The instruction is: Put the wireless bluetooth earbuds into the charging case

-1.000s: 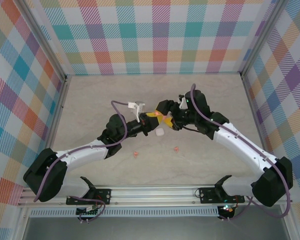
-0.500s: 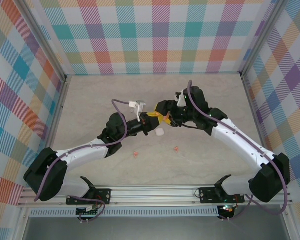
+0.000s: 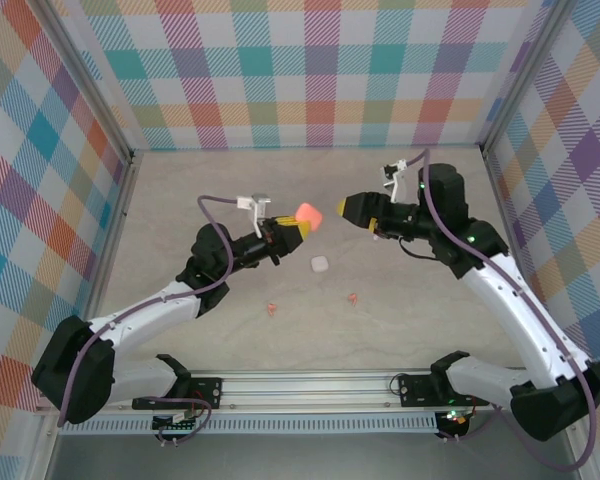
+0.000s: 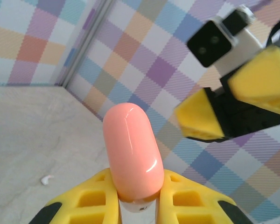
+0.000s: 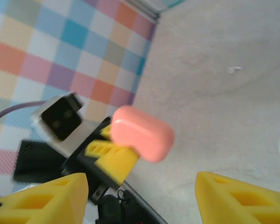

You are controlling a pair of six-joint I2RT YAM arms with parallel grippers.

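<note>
My left gripper point(image 3: 292, 229) is shut on a coral-pink charging case point(image 3: 307, 215), closed and held above the table. In the left wrist view the case point(image 4: 133, 154) stands upright between the yellow fingers point(image 4: 91, 200). My right gripper point(image 3: 352, 208) faces it from the right, a short gap away, open with nothing between its fingers point(image 5: 242, 198). A white case point(image 3: 320, 264) lies on the table below them. Two coral-pink earbuds point(image 3: 271, 308) point(image 3: 352, 297) lie nearer the front. A white earbud point(image 4: 46, 179) point(image 5: 234, 70) lies on the table farther off.
Plaid walls close in the table point(image 3: 180, 200) on the left, back and right. The metal rail point(image 3: 310, 385) with the arm bases runs along the near edge. The right gripper's fingers point(image 4: 198, 121) and its wrist camera point(image 4: 217, 39) show in the left wrist view.
The two grippers, close together over the white case before, have drawn apart. The left one moved left and up with the pink case; the right one pulled back to the right, its jaws narrowing.
</note>
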